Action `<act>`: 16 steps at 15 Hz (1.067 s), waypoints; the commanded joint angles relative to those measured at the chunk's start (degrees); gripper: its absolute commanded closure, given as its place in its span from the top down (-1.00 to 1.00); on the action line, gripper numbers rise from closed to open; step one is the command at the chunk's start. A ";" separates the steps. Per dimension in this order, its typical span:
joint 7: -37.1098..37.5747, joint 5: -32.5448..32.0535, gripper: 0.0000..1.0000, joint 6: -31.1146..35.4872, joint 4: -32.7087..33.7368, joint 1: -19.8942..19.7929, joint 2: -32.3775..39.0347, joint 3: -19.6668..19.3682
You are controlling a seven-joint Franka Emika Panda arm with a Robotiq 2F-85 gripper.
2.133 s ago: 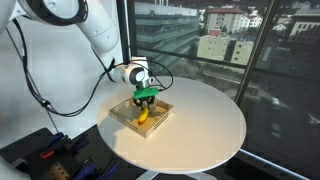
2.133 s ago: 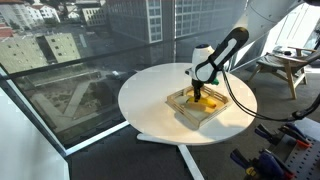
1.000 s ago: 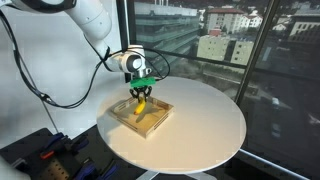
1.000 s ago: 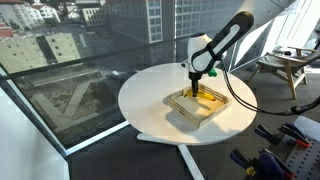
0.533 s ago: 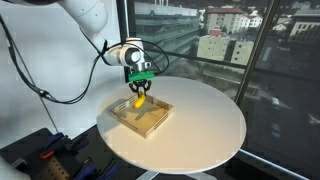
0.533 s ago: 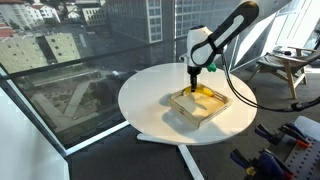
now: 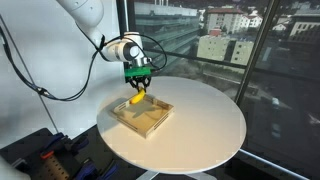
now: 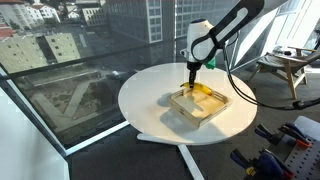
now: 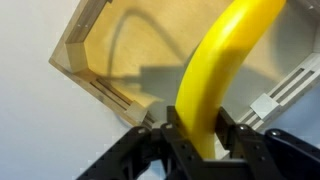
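Observation:
My gripper [image 7: 139, 86] is shut on a yellow banana [image 7: 135, 97] and holds it in the air above a shallow wooden tray [image 7: 150, 124] on the round white table [image 7: 205, 125]. In an exterior view the banana [image 8: 205, 90] hangs under the gripper [image 8: 193, 68] over the far part of the tray [image 8: 196, 110]. In the wrist view the banana [image 9: 222, 70] runs up from between the black fingers [image 9: 160, 140], with the gripper [image 9: 198, 145] at the bottom and the empty tray floor [image 9: 140, 50] below it.
The table stands next to tall windows with buildings outside [image 7: 225, 40]. A cable [image 7: 50, 95] loops from the arm. Tools lie on a stand by the table. A wooden chair [image 8: 285, 65] stands behind the table.
My gripper has risen with the banana, lifting it out of the tray and a little toward the tray's far edge.

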 commanded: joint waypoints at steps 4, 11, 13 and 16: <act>12.43 -1.39 -0.67 -2.37 -2.84 3.02 -4.22 -3.34; 18.02 0.51 -0.67 -3.32 -4.68 3.27 -8.00 -2.98; 17.84 1.44 -0.67 -3.16 -5.13 2.88 -8.94 -2.39; 17.88 2.57 -0.67 -2.64 -6.33 2.67 -10.61 -1.97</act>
